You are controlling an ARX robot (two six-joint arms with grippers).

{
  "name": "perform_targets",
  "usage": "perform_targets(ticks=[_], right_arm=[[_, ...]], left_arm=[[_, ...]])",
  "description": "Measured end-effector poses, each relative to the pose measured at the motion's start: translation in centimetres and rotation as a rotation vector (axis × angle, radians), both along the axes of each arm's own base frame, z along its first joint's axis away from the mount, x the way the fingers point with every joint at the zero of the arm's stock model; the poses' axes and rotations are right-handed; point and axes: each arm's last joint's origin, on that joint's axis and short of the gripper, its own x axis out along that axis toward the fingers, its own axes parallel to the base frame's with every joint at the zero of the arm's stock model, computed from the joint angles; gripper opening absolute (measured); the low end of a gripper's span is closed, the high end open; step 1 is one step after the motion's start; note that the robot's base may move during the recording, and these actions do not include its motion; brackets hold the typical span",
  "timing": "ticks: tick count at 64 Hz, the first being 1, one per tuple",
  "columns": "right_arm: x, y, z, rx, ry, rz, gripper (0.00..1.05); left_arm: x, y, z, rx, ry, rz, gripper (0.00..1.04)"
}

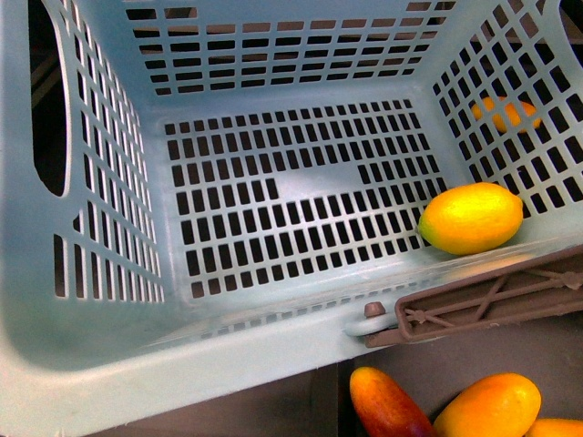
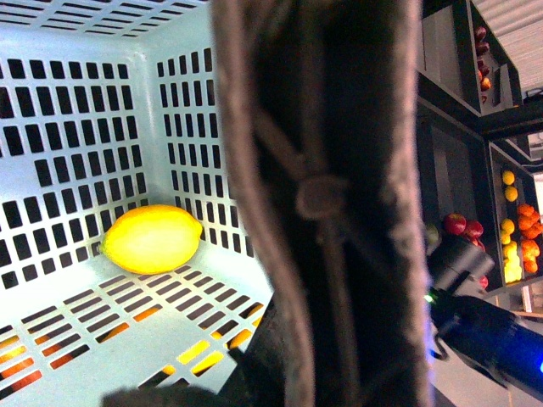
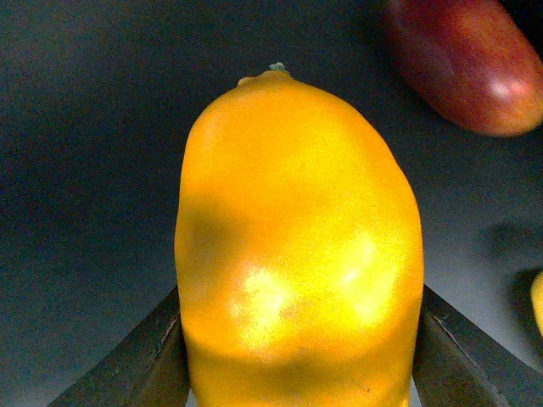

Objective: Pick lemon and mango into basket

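The light-turquoise basket (image 1: 109, 382) fills the front view, tilted toward me. A yellow lemon (image 1: 471, 218) lies on its slotted floor by the right wall, and shows too in the left wrist view as the lemon (image 2: 153, 239). The brown handle (image 1: 492, 300) lies along the near right rim. My left gripper (image 2: 322, 373) is shut on the handle (image 2: 331, 195), which blocks most of that view. My right gripper (image 3: 299, 297) is shut on a yellow-orange mango (image 3: 297, 246), one dark finger (image 3: 153, 356) on each flank. Neither gripper shows in the front view.
Below the basket's near rim lie a red-orange mango (image 1: 387, 405) and a yellow one (image 1: 487, 410). An orange fruit (image 1: 506, 114) shows through the right wall. A red mango (image 3: 462, 64) lies on the dark surface. Fruit shelves (image 2: 517, 237) stand beyond the basket.
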Motion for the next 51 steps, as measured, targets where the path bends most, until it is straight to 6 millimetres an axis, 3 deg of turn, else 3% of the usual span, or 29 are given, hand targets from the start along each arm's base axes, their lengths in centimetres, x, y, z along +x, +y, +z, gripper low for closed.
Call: perform_targets(ticks=[13,28,38,51], right_arm=[[-3.2,4.3,7.7,0.039,-0.194,0.201,0.58],[-5.2,10.6,14.0,0.033,-0.413,0.362,0.58],[-5.0,15.9,16.0,0.043,-0.509,0.451,0.58],[-3.1,21.4,15.5,0.057,-0.511,0.502,0.58]], left_arm=[[0.0,0.0,0.0,0.0,0.0,0.001,0.04],[0.0,0.0,0.0,0.0,0.0,0.001,0.05],[0.0,0.0,0.0,0.0,0.0,0.0,0.04],[0.0,0.0,0.0,0.0,0.0,0.0,0.05]])
